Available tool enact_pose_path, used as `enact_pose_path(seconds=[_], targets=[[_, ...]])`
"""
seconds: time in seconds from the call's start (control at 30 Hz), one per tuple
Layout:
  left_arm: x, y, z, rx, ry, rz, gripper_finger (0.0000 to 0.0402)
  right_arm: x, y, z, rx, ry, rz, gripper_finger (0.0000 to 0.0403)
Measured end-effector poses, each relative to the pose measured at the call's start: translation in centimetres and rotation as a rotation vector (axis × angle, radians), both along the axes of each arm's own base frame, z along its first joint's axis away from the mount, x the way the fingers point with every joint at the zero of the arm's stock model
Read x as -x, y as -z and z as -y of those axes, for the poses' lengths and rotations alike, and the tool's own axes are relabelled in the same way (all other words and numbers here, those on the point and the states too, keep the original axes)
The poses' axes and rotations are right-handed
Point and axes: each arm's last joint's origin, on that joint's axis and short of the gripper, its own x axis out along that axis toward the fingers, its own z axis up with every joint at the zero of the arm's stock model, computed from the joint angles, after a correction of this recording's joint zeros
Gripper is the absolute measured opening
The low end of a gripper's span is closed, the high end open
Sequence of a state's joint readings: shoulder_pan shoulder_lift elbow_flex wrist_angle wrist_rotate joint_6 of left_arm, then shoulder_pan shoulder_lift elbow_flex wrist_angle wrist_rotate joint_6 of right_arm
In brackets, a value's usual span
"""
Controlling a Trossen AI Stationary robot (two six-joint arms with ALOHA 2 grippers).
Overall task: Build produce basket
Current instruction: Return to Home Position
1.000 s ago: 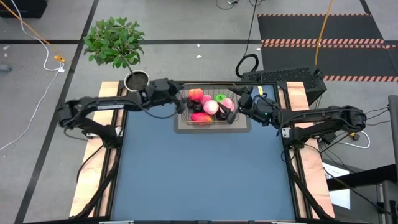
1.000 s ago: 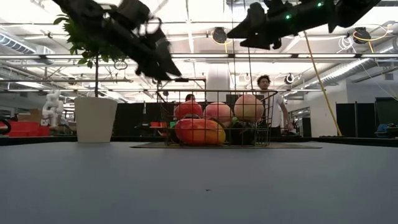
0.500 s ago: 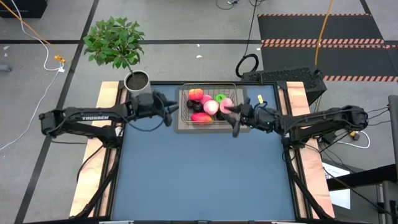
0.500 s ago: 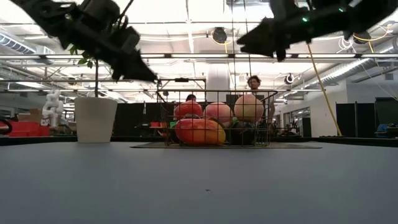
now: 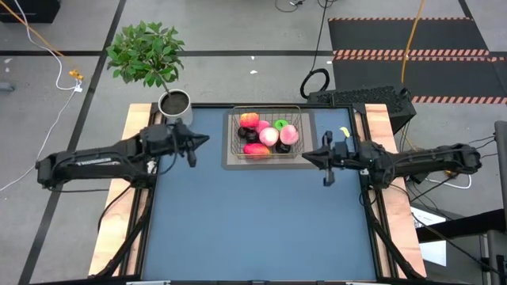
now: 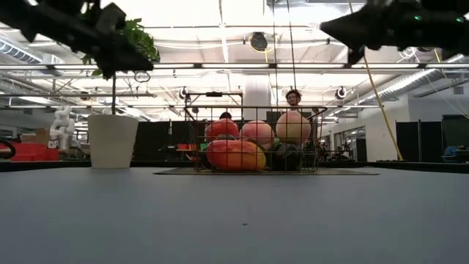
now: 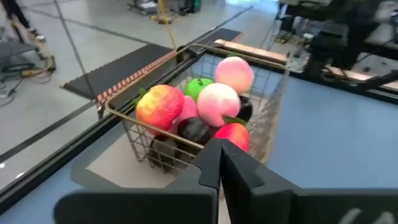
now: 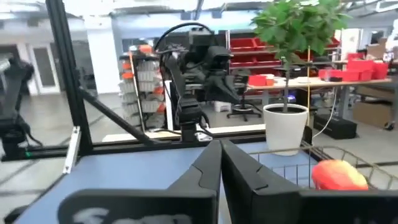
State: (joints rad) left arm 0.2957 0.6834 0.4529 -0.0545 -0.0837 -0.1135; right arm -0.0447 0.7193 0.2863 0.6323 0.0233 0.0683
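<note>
Both arms have been pulled back from the basket since a second ago: they were over its two ends, and now sit outboard of it, apart.

Left gripper point(image 5: 198, 144): held above the table point(image 5: 253, 229), off the basket's left end, pointed at it. In the left wrist view its fingers are seen pressed together with nothing between them.

Plant pot point(image 5: 175, 104): stands at the far left corner, just beyond the left wrist. It is the only obstacle near that arm's path, so clearance should be watched if the arm is swung outward.

Basket point(image 5: 295, 115): set at the far middle of the table, long axis running left to right, between the two grippers. The produce point(image 5: 268, 136) is piled inside it; a green apple point(image 5: 280, 124), pink peaches, an orange-red piece and dark round ones are seen. No produce is seen loose on the table, so loading is judged done.

Right gripper point(image 5: 311, 156): raised, just off the basket's near right corner, the nearer of the two. Fingers are closed on nothing in the right wrist view.

Remaining move is judged a retreat away from the basket; nothing lies in that direction for the right arm.

A person point(image 6: 294, 97) is seen in the room behind the basket, well beyond the table.
</note>
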Motion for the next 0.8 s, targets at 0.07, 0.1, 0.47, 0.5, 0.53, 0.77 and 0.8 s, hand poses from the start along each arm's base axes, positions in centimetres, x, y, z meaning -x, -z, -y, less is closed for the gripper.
enact_pose_path(seconds=[0.07, 0.1, 0.47, 0.5, 0.53, 0.77, 0.8], targets=[[0.6, 0.5, 0.5, -0.011, 0.023, 0.012, 0.0004, 0.8, 0.6, 0.0, -0.016, 0.019, 0.021, 0.0005], [0.9, 0.9, 0.7, -0.014, 0.034, 0.012, 0.0004, 1.2, 0.9, 0.0, -0.015, 0.021, 0.031, 0.0003], [2.2, 3.4, 1.9, 0.007, 0.075, 0.163, 0.0023, 3.8, 3.3, -0.5, 0.062, -0.085, 0.094, 0.0001], [2.2, 3.9, 2.0, 0.002, 0.082, 0.184, 0.0020, 3.9, 3.3, -0.5, 0.063, -0.095, 0.100, 0.0001], [2.2, 4.4, 2.1, -0.006, 0.089, 0.207, 0.0016, 4.0, 3.3, -0.5, 0.057, -0.099, 0.106, 0.0001], [2.5, 5.7, 2.2, -0.076, 0.102, 0.230, 0.0010, 4.4, 2.9, -0.4, -0.013, -0.091, 0.150, 0.0000], [2.6, 5.8, 2.2, -0.080, 0.103, 0.218, 0.0014, 4.5, 2.8, -0.4, -0.027, -0.085, 0.158, 0.0000]])
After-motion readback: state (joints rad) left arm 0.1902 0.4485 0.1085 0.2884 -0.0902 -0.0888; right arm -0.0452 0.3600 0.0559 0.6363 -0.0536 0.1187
